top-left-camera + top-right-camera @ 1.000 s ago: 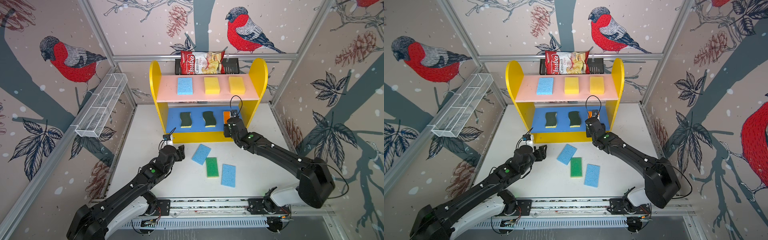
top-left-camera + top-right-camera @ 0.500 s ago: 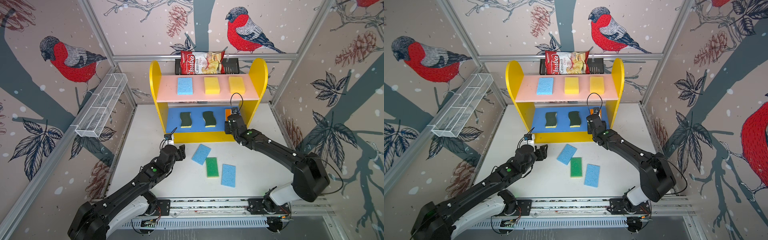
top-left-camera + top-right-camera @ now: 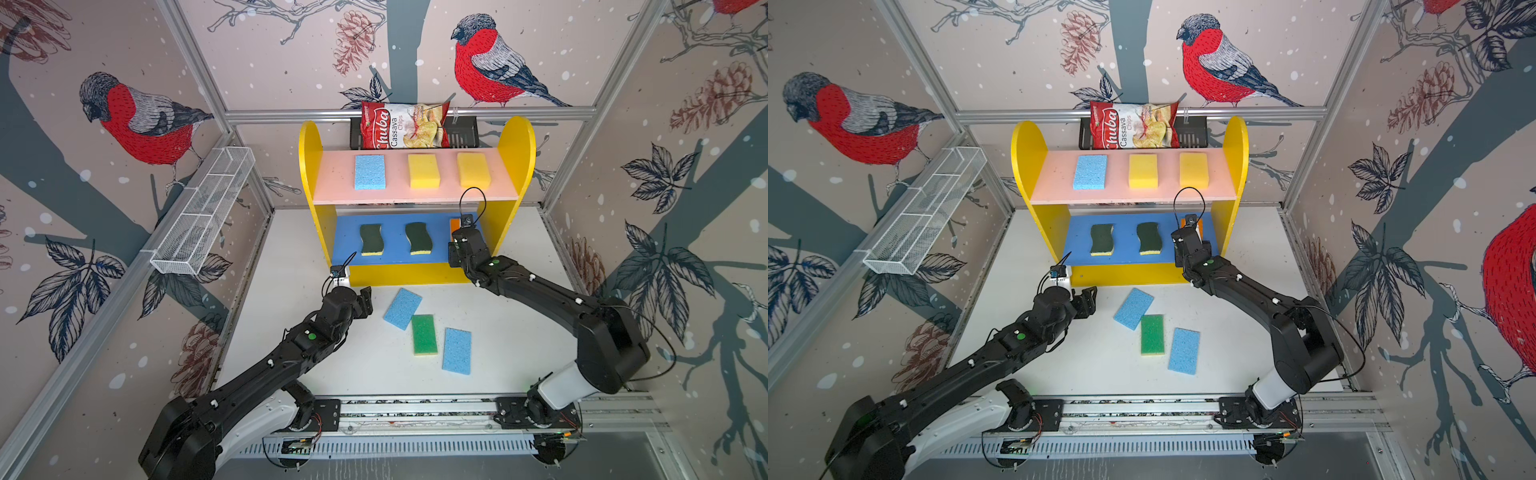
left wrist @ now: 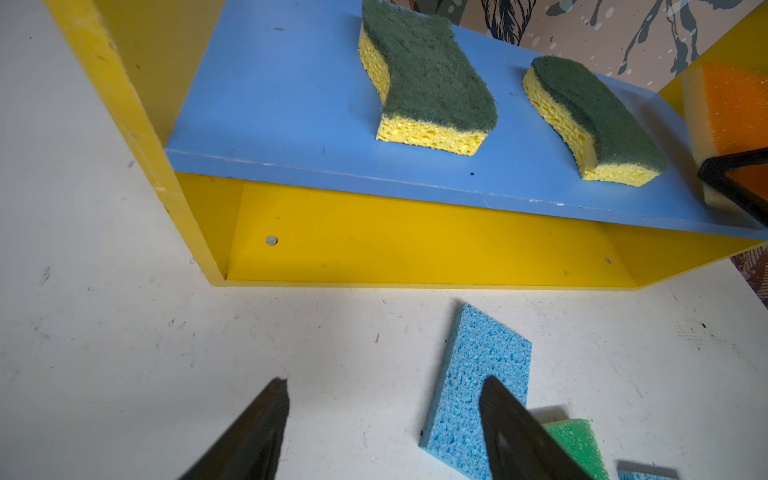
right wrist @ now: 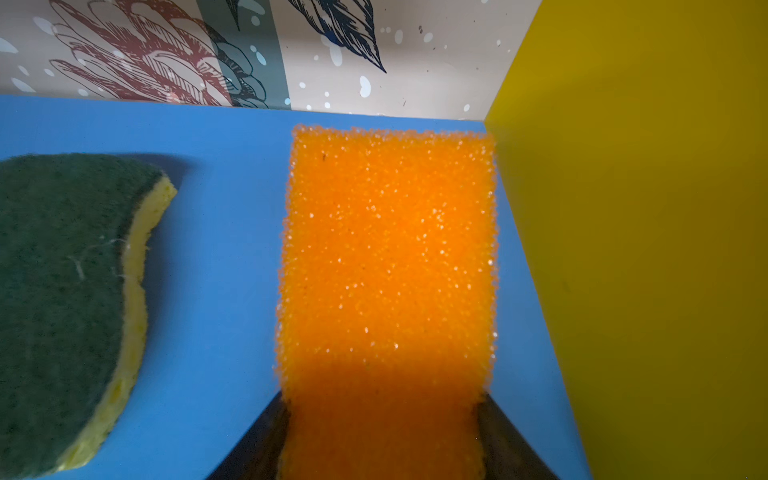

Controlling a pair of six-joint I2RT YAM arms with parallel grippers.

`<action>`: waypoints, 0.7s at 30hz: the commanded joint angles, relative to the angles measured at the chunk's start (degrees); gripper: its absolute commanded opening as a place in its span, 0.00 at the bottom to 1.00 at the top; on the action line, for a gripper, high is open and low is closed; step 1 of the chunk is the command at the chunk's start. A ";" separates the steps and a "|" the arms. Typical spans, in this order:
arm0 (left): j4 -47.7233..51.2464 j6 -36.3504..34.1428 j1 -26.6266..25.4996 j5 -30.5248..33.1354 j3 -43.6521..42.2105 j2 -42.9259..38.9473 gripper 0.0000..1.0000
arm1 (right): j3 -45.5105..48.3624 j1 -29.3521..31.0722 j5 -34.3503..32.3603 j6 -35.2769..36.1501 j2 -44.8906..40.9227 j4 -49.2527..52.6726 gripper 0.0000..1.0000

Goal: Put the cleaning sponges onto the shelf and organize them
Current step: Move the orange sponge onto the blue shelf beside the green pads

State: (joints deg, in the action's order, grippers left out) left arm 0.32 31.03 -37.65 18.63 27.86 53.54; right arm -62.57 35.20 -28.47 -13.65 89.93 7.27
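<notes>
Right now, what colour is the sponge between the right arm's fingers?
It is an orange sponge, clearest in the right wrist view.

Bullfinch-and-pinecone wallpaper (image 3: 137, 120) lines the walls around a scuffed white table (image 3: 291, 249), framed by aluminium rails (image 3: 270, 114).

In both top views you see a crinkled red-and-white chips bag (image 3: 405, 126) at the upper centre of the frame. It lies sideways in a black slotted metal rack (image 3: 463, 135), just beneath a silver aluminium frame bar (image 3: 291, 114). A long white wire mesh basket (image 3: 203, 212) slants along the left wall. The scuffed white bench (image 3: 519, 345) fills the lower centre. Wallpaper of red-breasted birds (image 3: 141, 120), pine cones and leaves covers every wall.
</notes>
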 commanded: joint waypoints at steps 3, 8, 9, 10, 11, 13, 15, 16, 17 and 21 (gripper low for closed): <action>-2.43 -0.88 0.03 0.82 0.37 1.02 0.73 | -0.63 -0.22 -1.77 0.58 0.59 -0.45 0.60; -3.22 -0.92 0.03 0.79 0.27 2.39 0.73 | -0.80 -0.37 -1.47 0.77 1.03 -0.66 0.60; -3.34 -0.96 0.03 0.72 0.37 2.68 0.73 | -0.85 -0.40 -1.41 0.76 1.11 -0.66 0.60; -3.51 -0.97 0.03 0.66 0.42 2.91 0.73 | -0.79 -0.40 -1.42 0.73 1.21 -0.75 0.60; -3.60 -0.95 0.04 0.49 0.44 3.08 0.73 | -0.78 -0.38 -1.38 0.78 1.37 -0.86 0.61; -3.82 -0.82 0.03 0.35 0.44 3.30 0.73 | -0.80 -0.46 -1.40 0.73 1.66 -1.15 0.61; -3.83 -0.76 0.03 0.28 0.38 3.30 0.73 | -0.72 -0.64 -1.33 0.82 2.07 -1.60 0.61; -3.80 -0.77 0.03 0.34 0.39 3.23 0.73 | -0.72 -0.73 -1.32 0.82 2.30 -1.75 0.61; -3.75 -0.67 0.03 0.33 0.25 3.16 0.73 | -0.84 -0.78 -1.32 0.85 2.57 -1.78 0.61; -3.57 -0.53 0.03 0.50 0.18 2.80 0.73 | -1.02 -0.92 -1.68 0.98 2.88 -1.35 0.63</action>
State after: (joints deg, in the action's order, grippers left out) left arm -0.97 31.03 -37.65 19.22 27.88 56.62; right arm -63.33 34.44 -29.34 -13.43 92.44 5.67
